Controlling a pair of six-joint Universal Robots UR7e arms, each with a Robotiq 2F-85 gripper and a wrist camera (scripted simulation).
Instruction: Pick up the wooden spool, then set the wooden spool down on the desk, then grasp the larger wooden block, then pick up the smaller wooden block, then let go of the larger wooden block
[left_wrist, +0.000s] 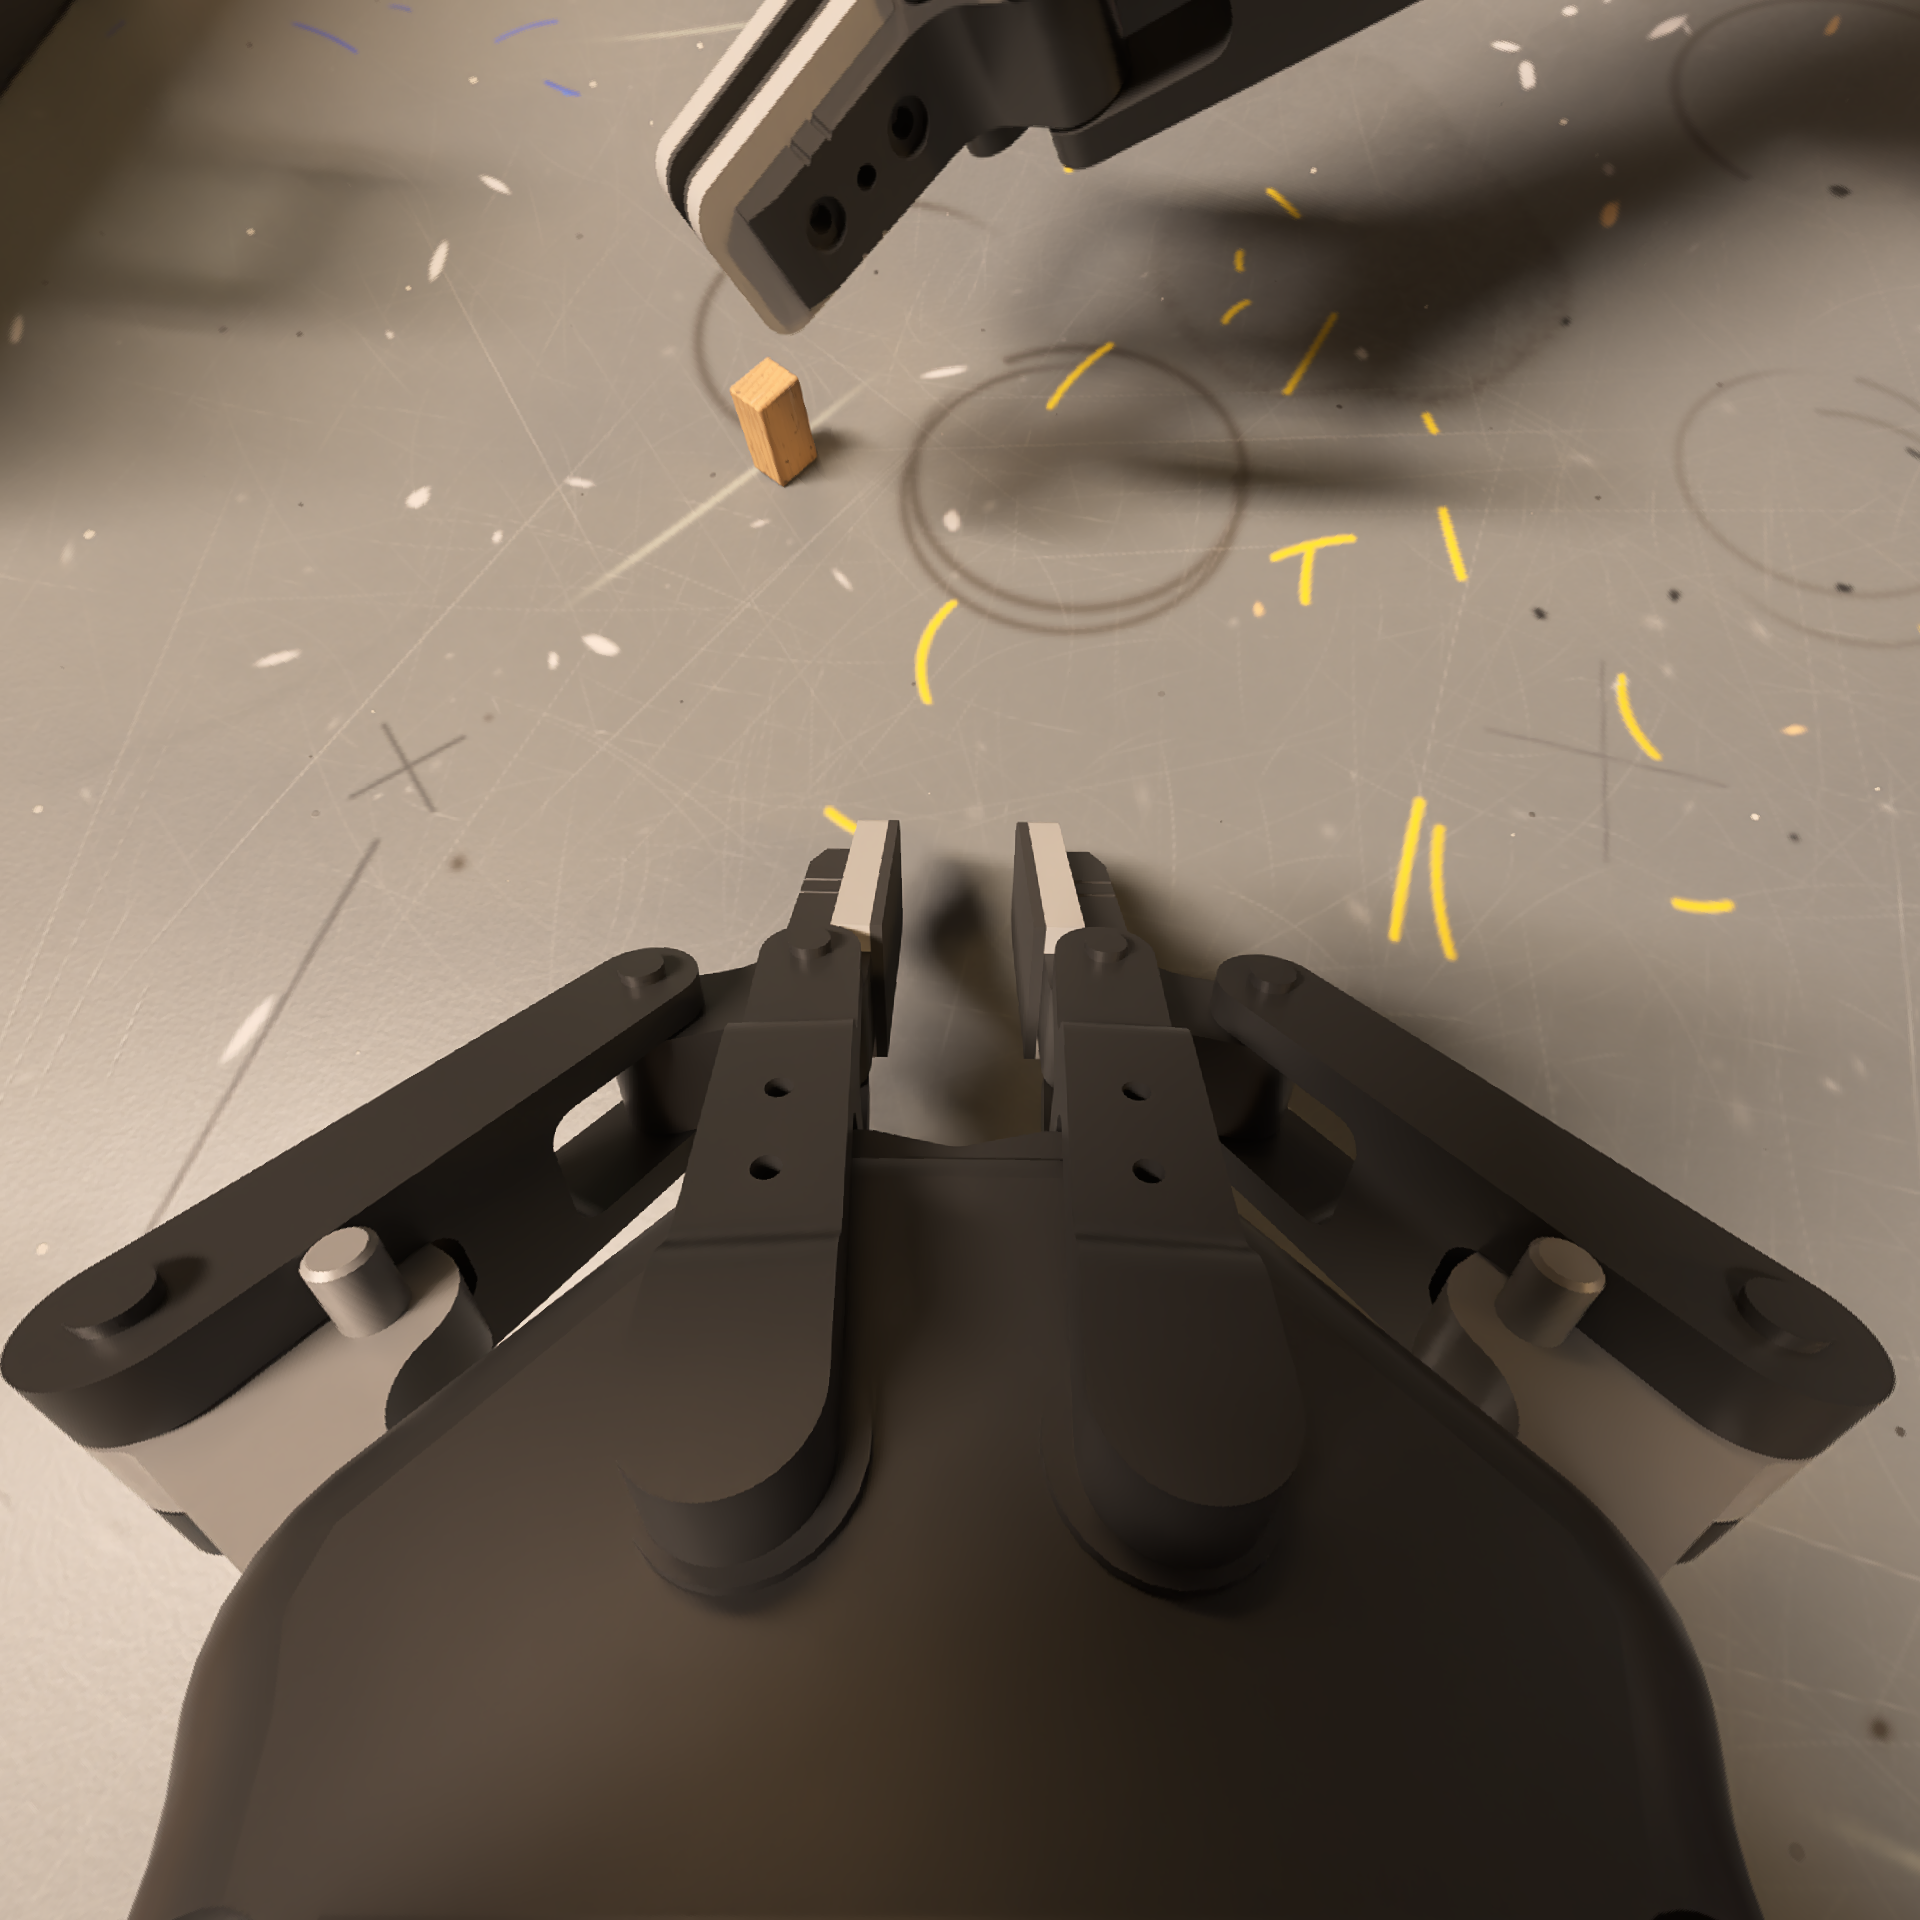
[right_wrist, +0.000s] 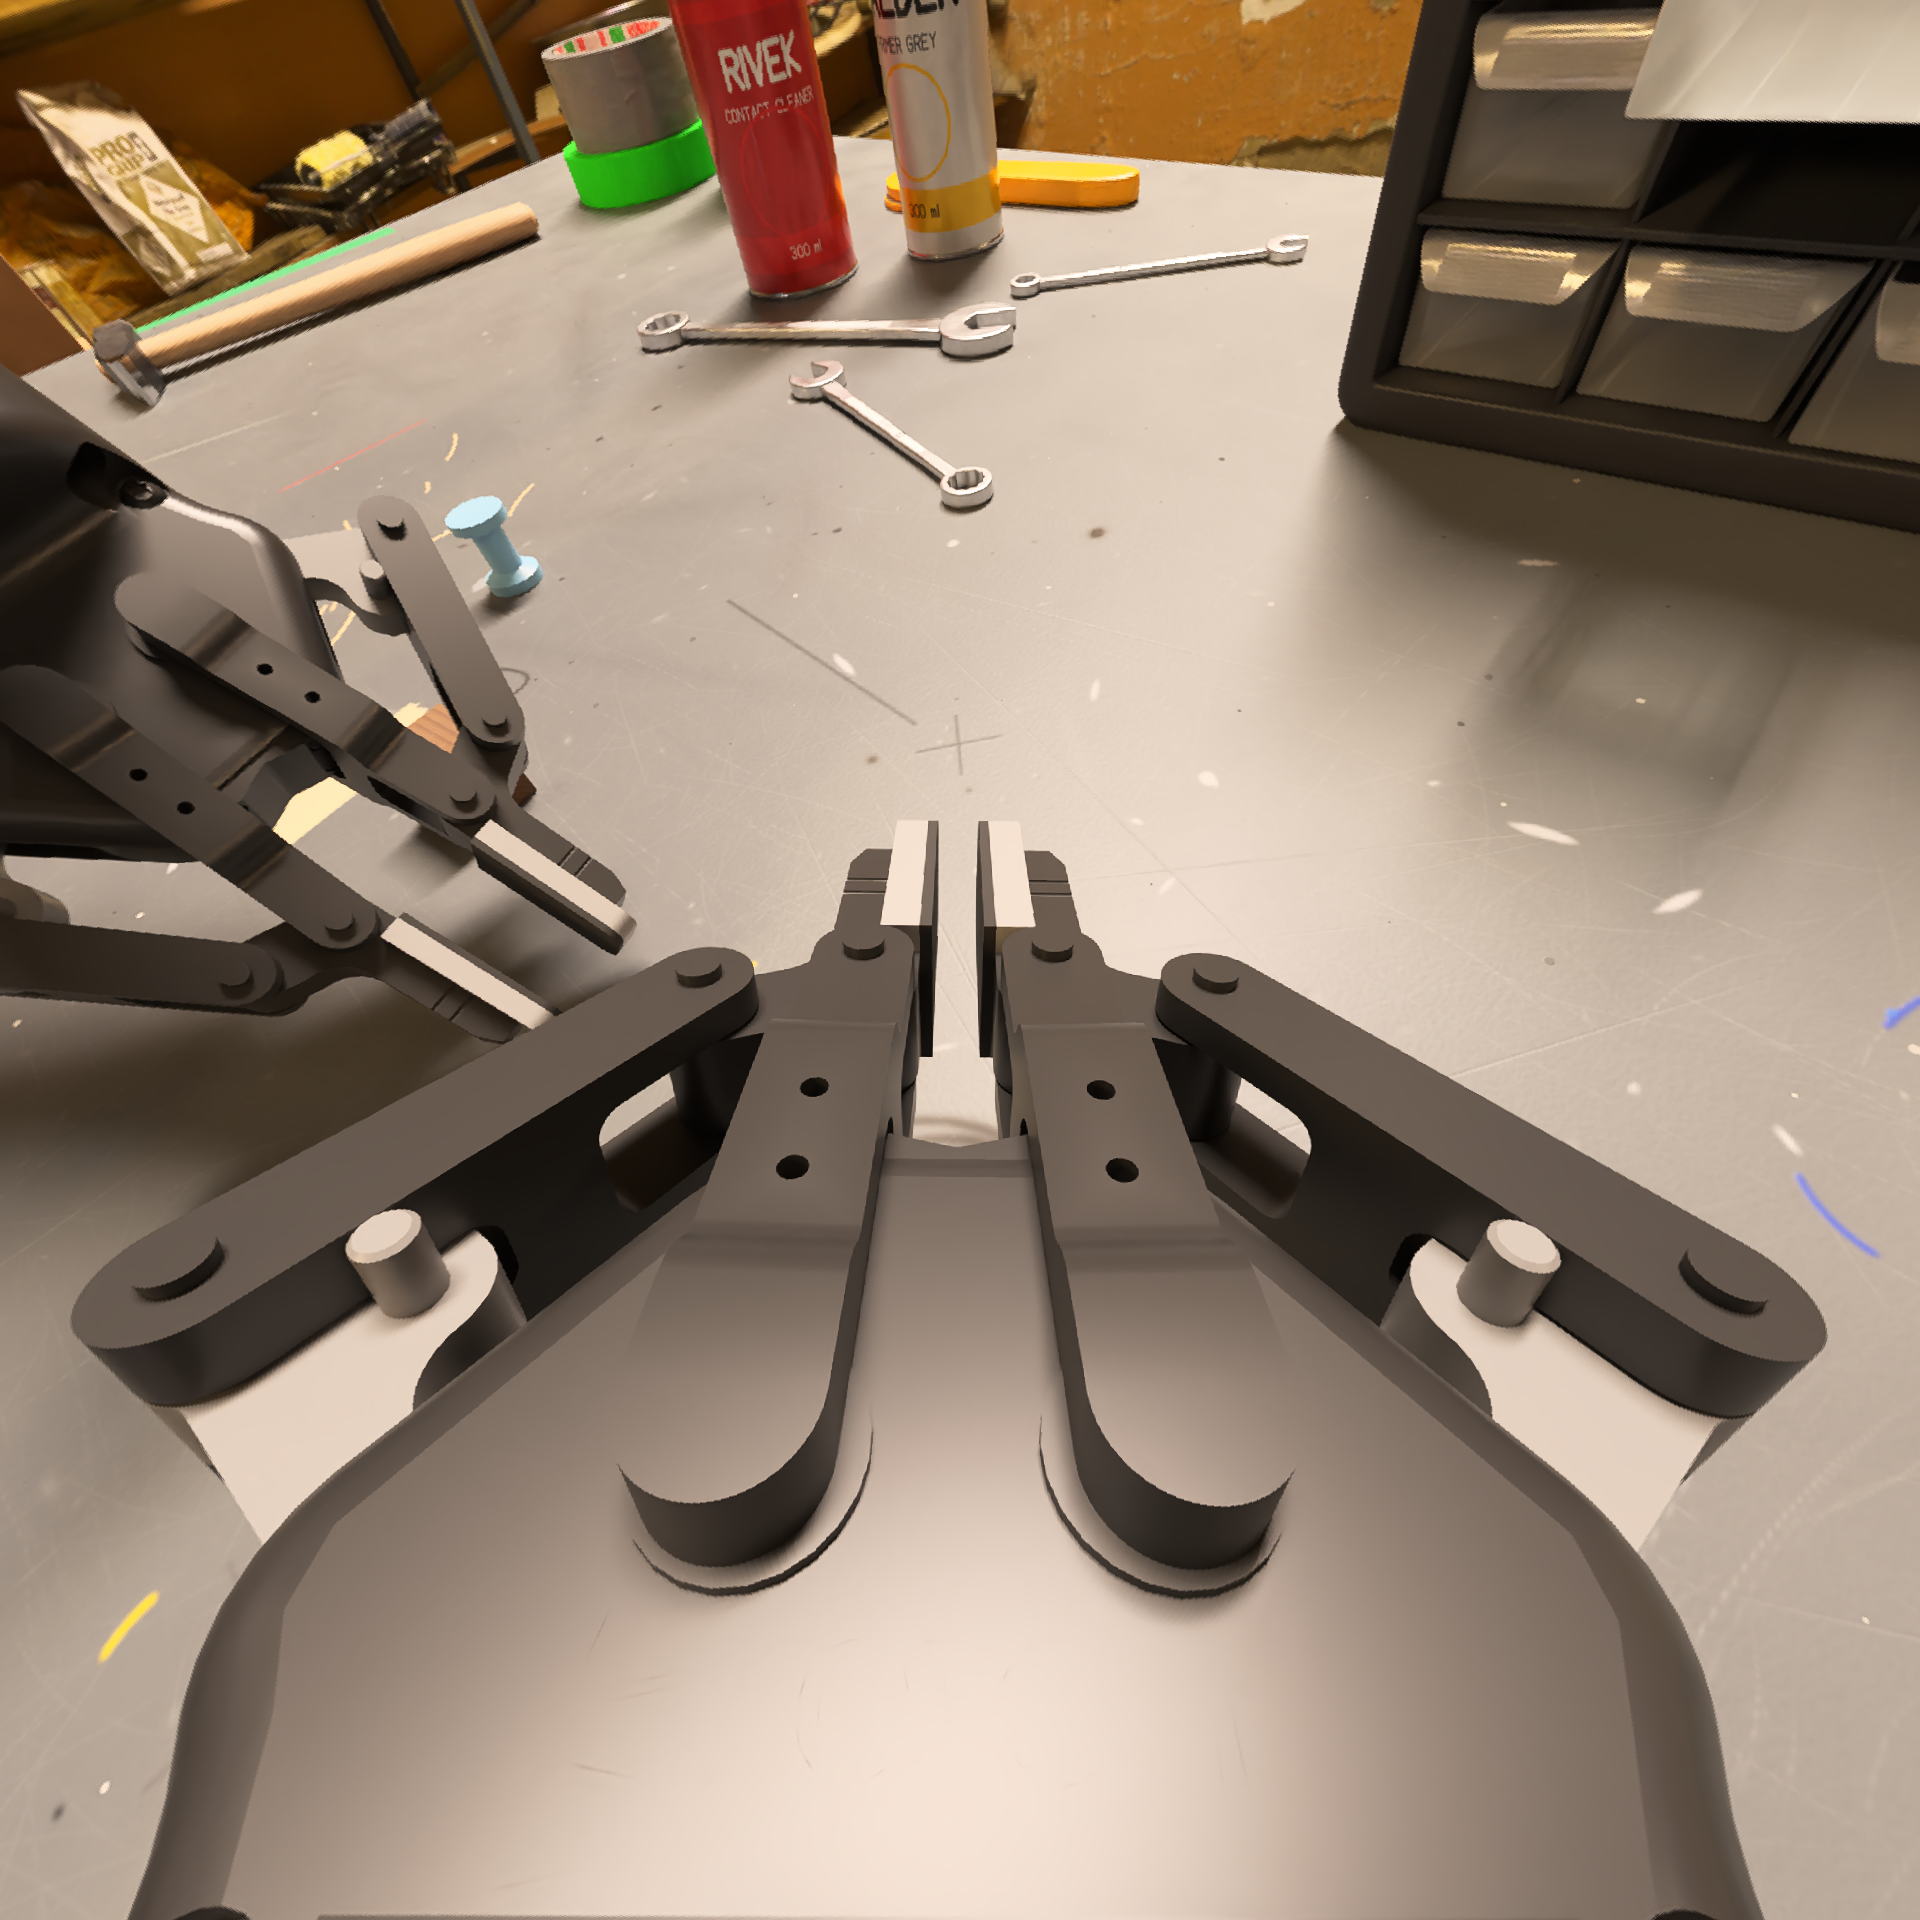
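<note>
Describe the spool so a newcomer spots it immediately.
Start at the red spray can at the back of the desk, then come forward and left. The spool sits beyond the left end effector; it is the only light-blue, dumbbell-shaped thing there.

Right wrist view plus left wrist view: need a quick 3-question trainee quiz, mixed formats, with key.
1. True or false: the light wooden block stands upright on the desk, with nothing gripping it.
2. Multiple choice: how many wrenches lie on the desk in the right wrist view? A) two B) three C) five
3. Fill in: the spool lying beyond the left gripper is coloured ____.

Key: 1 true; 2 B; 3 blue.
</note>
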